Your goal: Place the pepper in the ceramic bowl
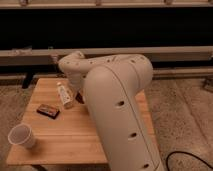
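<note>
Gripper (65,96) is hovering near the table's (65,145) far left corner, grip state untellable, with what is possibly the pepper (79,98) lying just beside it; the arm (120,100) is hiding the ceramic bowl, risking a misjudged drop.

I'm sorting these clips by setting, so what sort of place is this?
Probably an indoor lab or workshop: a small wooden table on a speckled floor, a dark wall with rails behind. On the table: a white paper cup and a dark packet. The gripper hangs over the table's far side.
</note>
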Available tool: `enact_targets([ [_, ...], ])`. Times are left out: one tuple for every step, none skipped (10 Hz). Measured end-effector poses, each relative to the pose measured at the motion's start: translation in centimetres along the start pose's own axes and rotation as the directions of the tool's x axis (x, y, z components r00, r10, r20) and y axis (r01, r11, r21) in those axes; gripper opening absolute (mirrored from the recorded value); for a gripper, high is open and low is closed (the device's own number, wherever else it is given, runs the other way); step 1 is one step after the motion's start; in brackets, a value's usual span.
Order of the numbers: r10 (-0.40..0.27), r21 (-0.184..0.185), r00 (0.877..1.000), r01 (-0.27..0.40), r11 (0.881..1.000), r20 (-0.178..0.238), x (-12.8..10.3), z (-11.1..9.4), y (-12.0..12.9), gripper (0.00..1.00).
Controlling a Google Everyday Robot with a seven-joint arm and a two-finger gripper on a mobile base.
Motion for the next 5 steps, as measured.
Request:
enact_targets([
  [0.003, -0.004, 1.000, -0.003, 1.000, 0.012, 0.1, -0.9, -0.5, 0.00],
  [0.006, -0.006, 1.000, -0.006, 1.000, 0.023, 0.2, -1.8, -1.3, 0.00],
  [0.013, -0.008, 0.999, -0.013, 1.000, 0.032, 0.5, -2.8, -2.5, 0.00],
  [0.014, -0.008, 0.999, -0.013, 1.000, 0.035, 0.7, -3.3, -3.1, 0.00],
  [0.015, -0.010, 0.999, -0.014, 1.000, 0.037, 0.8, -3.4, -3.3, 0.00],
])
